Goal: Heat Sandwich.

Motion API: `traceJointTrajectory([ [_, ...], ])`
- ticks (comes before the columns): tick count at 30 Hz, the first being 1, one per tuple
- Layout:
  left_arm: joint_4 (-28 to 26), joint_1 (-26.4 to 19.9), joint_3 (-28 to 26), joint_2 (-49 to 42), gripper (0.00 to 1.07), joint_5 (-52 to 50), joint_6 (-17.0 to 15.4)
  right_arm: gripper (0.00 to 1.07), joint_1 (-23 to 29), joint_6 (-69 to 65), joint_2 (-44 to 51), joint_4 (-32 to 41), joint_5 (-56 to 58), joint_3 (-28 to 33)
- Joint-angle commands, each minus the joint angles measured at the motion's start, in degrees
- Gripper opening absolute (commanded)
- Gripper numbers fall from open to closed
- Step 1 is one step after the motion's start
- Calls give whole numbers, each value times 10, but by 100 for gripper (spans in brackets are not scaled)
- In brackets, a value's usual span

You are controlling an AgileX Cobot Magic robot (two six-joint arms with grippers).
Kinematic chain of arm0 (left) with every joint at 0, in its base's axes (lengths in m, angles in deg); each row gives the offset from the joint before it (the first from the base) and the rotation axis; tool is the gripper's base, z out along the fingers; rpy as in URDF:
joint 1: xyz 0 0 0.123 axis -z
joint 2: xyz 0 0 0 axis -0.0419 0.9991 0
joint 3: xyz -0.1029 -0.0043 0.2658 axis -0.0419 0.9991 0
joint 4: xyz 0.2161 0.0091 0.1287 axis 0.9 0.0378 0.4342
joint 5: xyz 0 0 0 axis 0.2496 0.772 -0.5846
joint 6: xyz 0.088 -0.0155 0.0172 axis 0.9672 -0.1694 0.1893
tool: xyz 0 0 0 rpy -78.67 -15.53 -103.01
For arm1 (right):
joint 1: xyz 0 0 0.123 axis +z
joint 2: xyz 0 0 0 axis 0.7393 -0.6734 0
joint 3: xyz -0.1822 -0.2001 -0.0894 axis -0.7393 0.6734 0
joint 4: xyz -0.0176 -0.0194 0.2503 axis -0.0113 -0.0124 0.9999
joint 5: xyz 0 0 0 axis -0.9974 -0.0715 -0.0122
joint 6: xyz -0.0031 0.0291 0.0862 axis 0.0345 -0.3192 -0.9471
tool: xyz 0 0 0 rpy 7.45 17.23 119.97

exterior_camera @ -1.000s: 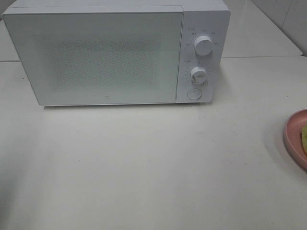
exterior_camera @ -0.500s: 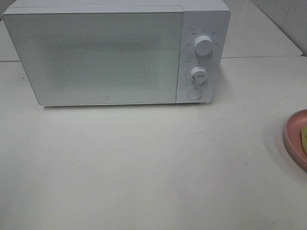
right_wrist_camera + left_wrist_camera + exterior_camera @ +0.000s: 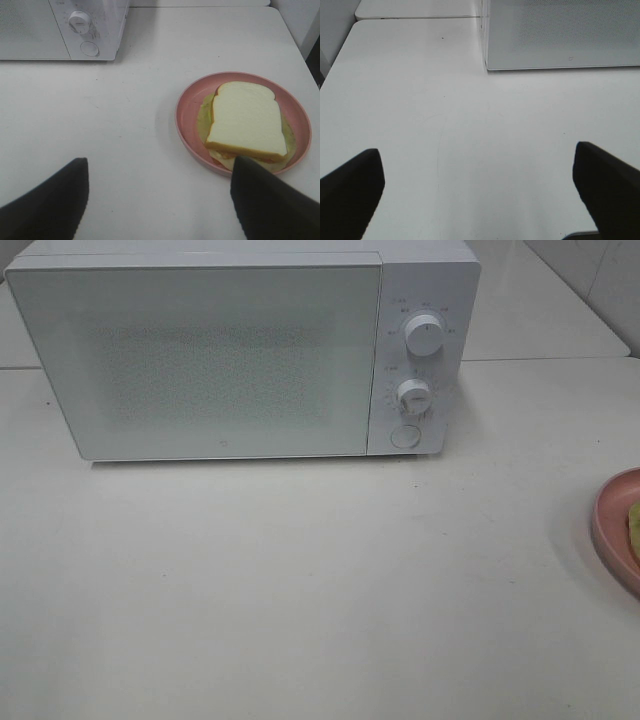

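The sandwich, white bread with tan crust and pale green filling, lies on a round pink plate in the right wrist view. In the high view only a sliver of the sandwich and plate shows at the right edge. The white microwave stands at the back with its door shut. My right gripper is open and empty, short of the plate, with one finger close to the plate's near rim. My left gripper is open and empty over bare table in front of the microwave's left corner.
The microwave has two knobs, the upper knob and the lower knob, above a round button. Its control panel also shows in the right wrist view. The white table spreads in front; a seam runs behind it at the far right.
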Motion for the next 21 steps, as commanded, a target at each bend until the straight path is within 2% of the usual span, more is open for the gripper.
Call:
traceJointTrajectory([
  [1, -2, -1, 2, -16, 98, -2, -3, 75, -5, -2, 12, -2, -7, 1],
  [21, -1, -1, 2, -15, 98, -2, -3, 75, -5, -2, 12, -2, -7, 1],
])
